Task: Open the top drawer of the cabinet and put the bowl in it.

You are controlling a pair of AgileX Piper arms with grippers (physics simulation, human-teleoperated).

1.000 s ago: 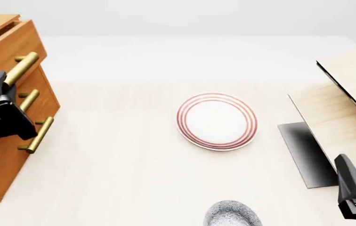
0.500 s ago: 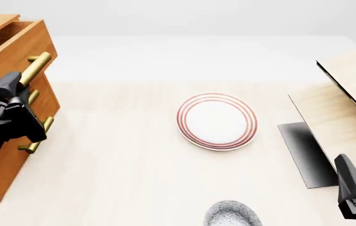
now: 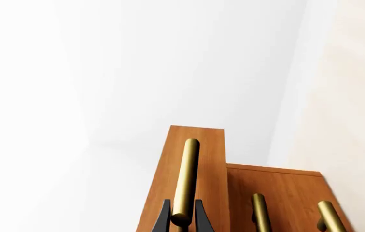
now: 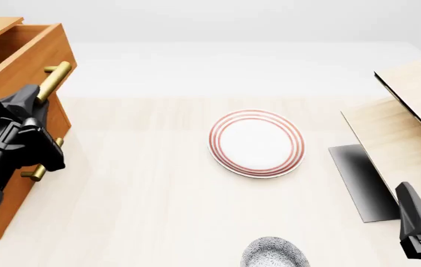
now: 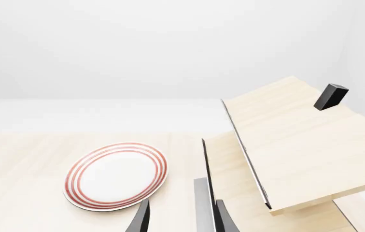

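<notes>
- The worktop (image 4: 158, 211) is seen to carry everything; its pale wood looks smooth, so round crockery is judged likely to slide if nudged.
- The cabinet (image 4: 14, 183) is set at the 9 o'clock edge of the front view. It is judged heavy and rigid, unlikely to shift under a pull.
- The light-wood structure (image 4: 411, 111) is placed at 3 o'clock, well apart from the cabinet.
- The top drawer (image 4: 25, 50) is shown drawn partly out at about 10 o'clock, its hollow open from above. It is judged stiff, running straight along its slides.
- The red-ringed plate (image 4: 256, 143) lies flat near the centre, not part of the job.
- The left pincer (image 3: 182, 221) is closed around the drawer's brass handle (image 3: 185, 181) near its end, a finger on each side; the smooth round bar is judged slippery, so a hold nearer the middle would pull more evenly.
- The right pincer (image 5: 177, 217) is held with its fingers apart, gripping nothing, at 4 o'clock.
- The bowl (image 4: 274, 253) is cut by the frame edge at 6 o'clock, just beside the right arm. It is judged light, hard and breakable, best pinched over the rim.
</notes>
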